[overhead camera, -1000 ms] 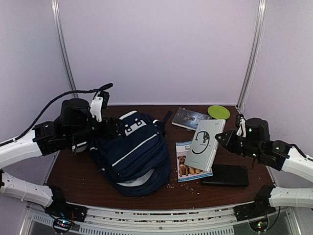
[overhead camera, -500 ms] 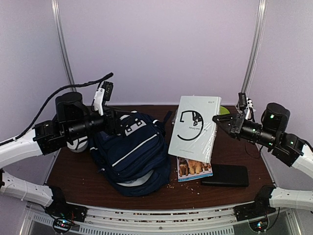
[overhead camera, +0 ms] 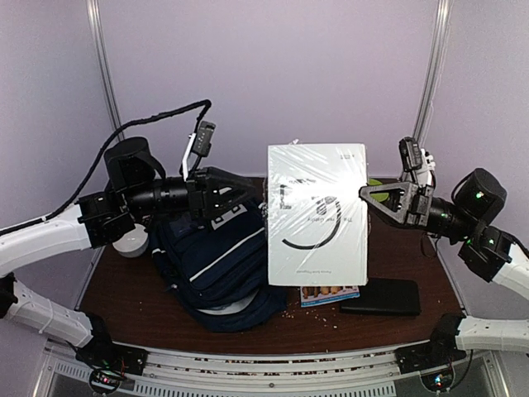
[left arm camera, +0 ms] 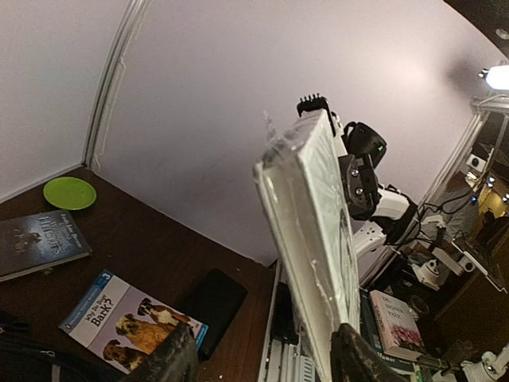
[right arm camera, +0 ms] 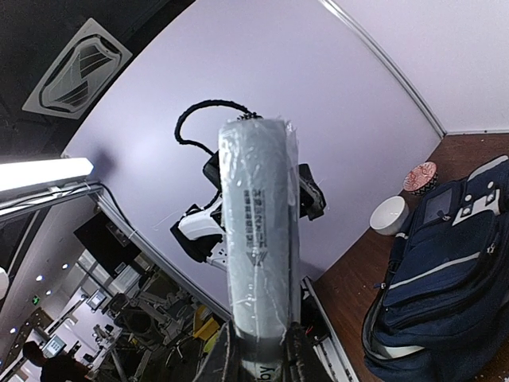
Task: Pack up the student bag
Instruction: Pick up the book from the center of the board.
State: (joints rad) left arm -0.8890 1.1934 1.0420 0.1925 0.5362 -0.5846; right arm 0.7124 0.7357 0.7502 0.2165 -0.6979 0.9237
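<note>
Right gripper (overhead camera: 366, 195): jaws closed on the 3 o'clock edge of the white shrink-wrapped book (overhead camera: 317, 213). You have the book upright in the air, front cover facing the top camera, clear of the table (overhead camera: 124, 289). In the right wrist view both fingers (right arm camera: 227, 358) press either side of the book's narrow edge (right arm camera: 258, 231).

Left gripper (overhead camera: 252, 193): jaws wide open, holding nothing. It points toward 3 o'clock, its tips just at the book's 9 o'clock edge. In the left wrist view the two fingers (left arm camera: 171, 358) are spread, with the book (left arm camera: 314, 247) edge-on ahead of them; you cannot tell whether they touch it.

Student bag (overhead camera: 215, 265): lies on the table at 8 o'clock from the raised book, under the left arm, striped front facing up. The right wrist view shows it slumped at 4 o'clock (right arm camera: 437, 270).

Other items on the table:
- dog book (overhead camera: 331, 294), flat, at 6 o'clock below the raised book; its cover is readable in the left wrist view (left arm camera: 127, 318).
- black flat case (overhead camera: 384, 296), just at 3 o'clock of the dog book.
- green plate (left arm camera: 69, 192) and dark-covered book (left arm camera: 36, 243), toward the back wall.
- white bowl (overhead camera: 132, 244), at 9 o'clock of the bag.
- crumbs (overhead camera: 306, 313), near the front edge.
</note>
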